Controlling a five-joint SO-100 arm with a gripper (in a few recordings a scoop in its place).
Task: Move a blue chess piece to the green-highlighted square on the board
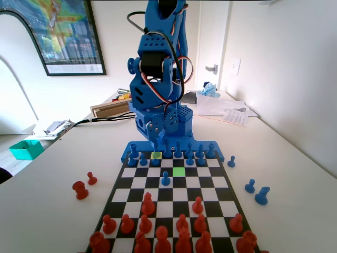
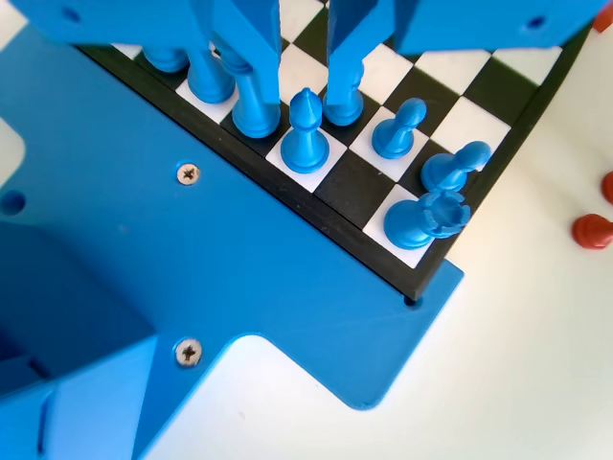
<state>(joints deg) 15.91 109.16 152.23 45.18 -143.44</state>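
My gripper (image 2: pixel 305 57) hangs low over the back row of the board (image 2: pixel 522 125), at my own base end. In the wrist view the two jaws come down from the top edge with a clear gap between them, so it is parted and holds nothing. A pointed blue piece (image 2: pixel 306 134) stands just below that gap, upright on a white square, not touched by either jaw as far as I can tell. The left jaw sits close beside a taller blue piece (image 2: pixel 254 101); the right jaw overlaps another blue piece (image 2: pixel 343 103) behind it.

Further out along the row stand two pawns and a rook (image 2: pixel 421 218) at the corner.

In the fixed view the green square (image 1: pixel 179 171) lies two rows out from my base, bare, with a yellow-green square (image 1: pixel 156 155) two rows nearer me and to its left. A lone blue pawn (image 1: pixel 166 179) stands just beyond.

Judgement: the step in hand is the grasp. To do it well I should centre the gap over the pointed piece, drop straight down, close on its slim neck, and keep both jaws off the neighbours, which crowd closely. Lift vertically before swinging out to green.
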